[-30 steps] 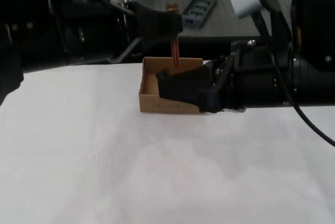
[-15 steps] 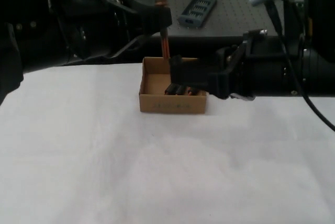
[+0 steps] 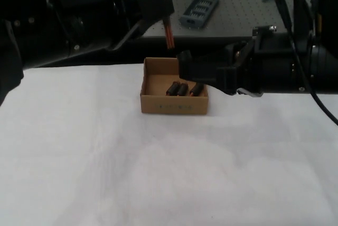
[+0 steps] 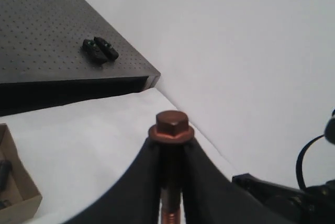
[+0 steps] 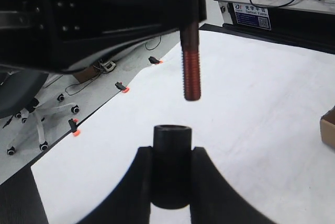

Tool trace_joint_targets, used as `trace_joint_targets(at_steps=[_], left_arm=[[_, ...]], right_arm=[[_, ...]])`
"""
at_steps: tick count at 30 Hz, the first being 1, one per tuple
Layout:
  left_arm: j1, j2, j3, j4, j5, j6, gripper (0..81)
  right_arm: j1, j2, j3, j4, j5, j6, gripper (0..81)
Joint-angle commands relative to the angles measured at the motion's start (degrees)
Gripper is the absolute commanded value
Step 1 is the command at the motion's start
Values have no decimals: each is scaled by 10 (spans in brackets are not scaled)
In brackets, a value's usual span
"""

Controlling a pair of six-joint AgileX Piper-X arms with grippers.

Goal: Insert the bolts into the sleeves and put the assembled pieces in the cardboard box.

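At sleeve [image 5: 171,182] 12 o'clock, your right wrist view shows bolt [image 5: 191,72], apart; high view adds box [image 3: 158,107]; left gripper [image 4: 170,153] clamps bolt, right gripper [image 5: 171,153] clamps sleeve.

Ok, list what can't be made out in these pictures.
- High view: the dark pieces in the cardboard box are too small to tell whether bolts sit in them.
- Left wrist view: the bolt has its threaded end cut off by the picture's edge.
- Right wrist view: the sleeve has its lower end hidden between the right jaws; the left jaws hide the bolt's head.
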Motion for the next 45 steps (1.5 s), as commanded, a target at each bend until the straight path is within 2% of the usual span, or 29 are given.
trace_joint_targets(at_steps=[1, 9, 15, 45], left_arm=[[1, -6, -5, -51, 4, -13, 6], [1, -6, -5, -51, 9, -24, 6], [1, -6, -5, -51, 46, -64, 6], [1, -6, -5, -25, 57, -84, 6]], right_arm=[[-2, -1, -2, -6, -7, -2, 20], [-2, -1, -2, -6, -7, -2, 20], [-2, -1, -2, -6, -7, -2, 20], [-2, -1, -2, -40, 3, 0, 20]])
